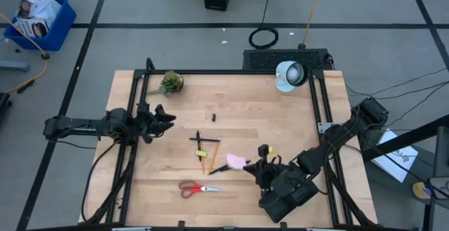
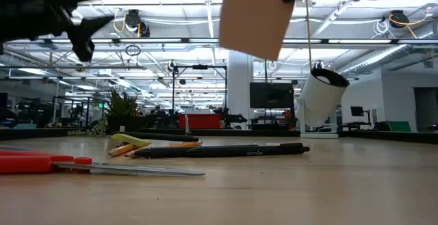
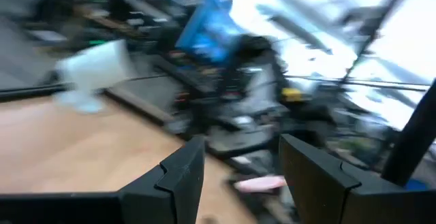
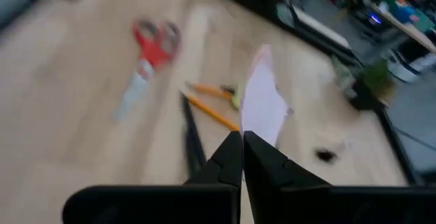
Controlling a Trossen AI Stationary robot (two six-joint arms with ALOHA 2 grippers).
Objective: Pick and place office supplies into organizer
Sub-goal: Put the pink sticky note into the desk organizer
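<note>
Sticky pad [image 1: 236, 161] up in the air, pinched by the closed right gripper [image 1: 261, 162]. Scissors [image 1: 198, 187], pencils [image 1: 212, 155] and pens [image 1: 200, 144] lying loose on the tabletop [image 1: 280, 119]. Nothing put away yet; no organizer in sight. Left gripper [image 1: 167, 119] open, holding nothing.

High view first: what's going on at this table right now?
The right gripper is shut on the pink sticky-note pad and holds it in the air above the table. The left gripper hangs open over the table's left side, holding nothing. The scissors, pencils and pens lie on the wood. No organizer shows in any view.
</note>
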